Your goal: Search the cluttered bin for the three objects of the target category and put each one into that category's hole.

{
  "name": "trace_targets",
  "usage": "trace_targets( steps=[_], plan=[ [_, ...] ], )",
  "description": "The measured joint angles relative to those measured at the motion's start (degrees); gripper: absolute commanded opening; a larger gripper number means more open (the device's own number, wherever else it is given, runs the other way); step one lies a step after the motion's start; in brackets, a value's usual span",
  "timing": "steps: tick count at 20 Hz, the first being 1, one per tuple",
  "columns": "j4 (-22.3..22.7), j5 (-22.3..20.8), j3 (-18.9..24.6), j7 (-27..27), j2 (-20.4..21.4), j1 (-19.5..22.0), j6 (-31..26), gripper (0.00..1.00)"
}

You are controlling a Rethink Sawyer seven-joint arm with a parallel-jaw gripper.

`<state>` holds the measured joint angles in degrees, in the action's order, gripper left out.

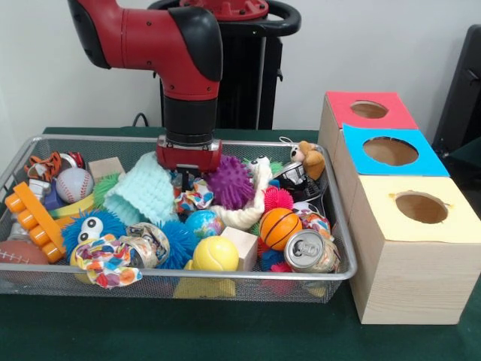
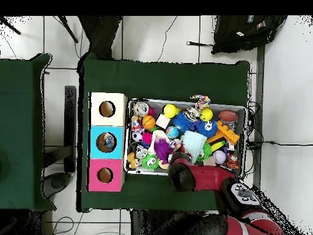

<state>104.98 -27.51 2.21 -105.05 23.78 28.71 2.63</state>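
- Gripper: lowered into the bin between a mint knitted cloth and a purple spiky ball; whether it is parted or closed cannot be told.
- Blue-panelled hole: middle of the wooden box, right of the bin on the bench.
- Crushed can: bin's near right corner.

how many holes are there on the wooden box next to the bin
3, in a row beside the bin: red-panelled hole farthest back, blue-panelled hole in the middle, yellow-panelled hole nearest the camera.
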Motion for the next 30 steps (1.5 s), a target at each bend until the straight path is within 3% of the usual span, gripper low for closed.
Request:
trace_targets(
  steps=[13,30],
  plan=[
    [0.00,-0.08,-1.66,0.00,-0.37,-0.01,0.00,0.00],
    [-0.01,-3.87,-2.32,0.00,-0.24,1.48,-0.01,0.00]
  ],
)
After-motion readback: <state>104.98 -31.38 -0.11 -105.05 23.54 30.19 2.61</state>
